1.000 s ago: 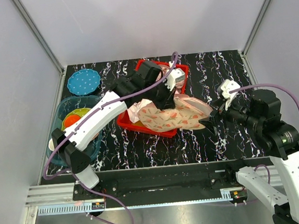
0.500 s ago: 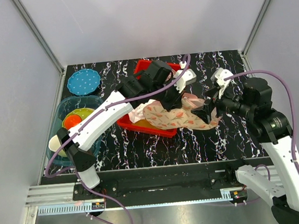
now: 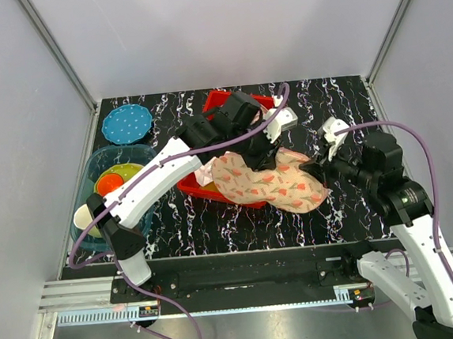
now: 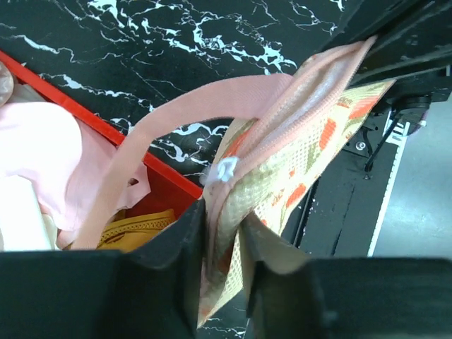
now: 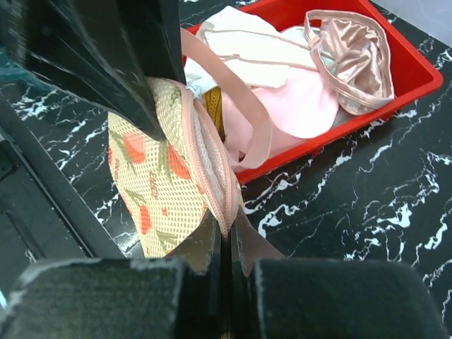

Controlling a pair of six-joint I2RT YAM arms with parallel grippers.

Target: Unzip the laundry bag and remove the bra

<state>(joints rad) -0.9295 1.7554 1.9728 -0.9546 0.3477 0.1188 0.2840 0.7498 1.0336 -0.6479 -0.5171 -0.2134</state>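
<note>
The laundry bag [image 3: 279, 185], peach mesh with red flowers and pink trim, hangs between both grippers over the front right corner of the red bin [image 3: 213, 193]. My left gripper [image 3: 271, 151] holds its jaws parted, and the bag's folded upper edge [image 4: 282, 183] still lies between its fingers [image 4: 224, 254]. My right gripper [image 3: 317, 167] is shut on the bag's pink zipper edge [image 5: 212, 176], which is pinched at the tips [image 5: 226, 240]. A pink strap loop [image 4: 176, 120] arcs off the bag. The bra is visible in the red bin.
The red bin [image 5: 417, 67] holds white [image 5: 261, 56] and pale-pink garments [image 5: 311, 106], a glossy pink item [image 5: 349, 60] and a yellow mesh piece [image 4: 141, 226]. At the left stand a teal tub [image 3: 114, 159] and a blue dotted plate [image 3: 127, 123].
My right gripper moved in to the bag's right end and shut on its edge. The left jaws have parted. The bag has sagged and spread out.
</note>
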